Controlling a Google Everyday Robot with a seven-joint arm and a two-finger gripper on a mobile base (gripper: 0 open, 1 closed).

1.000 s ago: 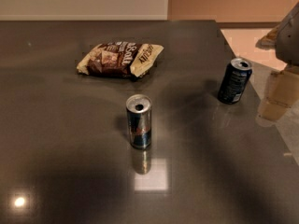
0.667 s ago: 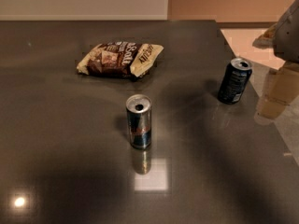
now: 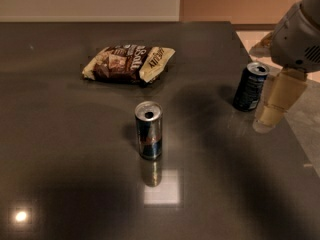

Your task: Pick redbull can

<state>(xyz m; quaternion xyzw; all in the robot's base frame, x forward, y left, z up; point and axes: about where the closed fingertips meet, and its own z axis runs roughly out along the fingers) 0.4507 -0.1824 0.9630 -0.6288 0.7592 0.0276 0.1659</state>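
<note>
The redbull can (image 3: 149, 130) stands upright near the middle of the dark table (image 3: 60, 149). It is slim, silver and blue, with a small red mark and an open silver top. My gripper (image 3: 274, 104) hangs at the right edge of the view, above the table's right side, just right of a wider dark navy soda can (image 3: 250, 87). The gripper is well to the right of the redbull can and holds nothing that I can see.
A brown and cream snack bag (image 3: 129, 63) lies behind the redbull can, toward the back of the table. The table's right edge (image 3: 295, 149) runs close by the gripper, with pale floor beyond it.
The arm and gripper have shifted slightly to the left, closer to the navy soda can. The cans and the bag have not moved.
</note>
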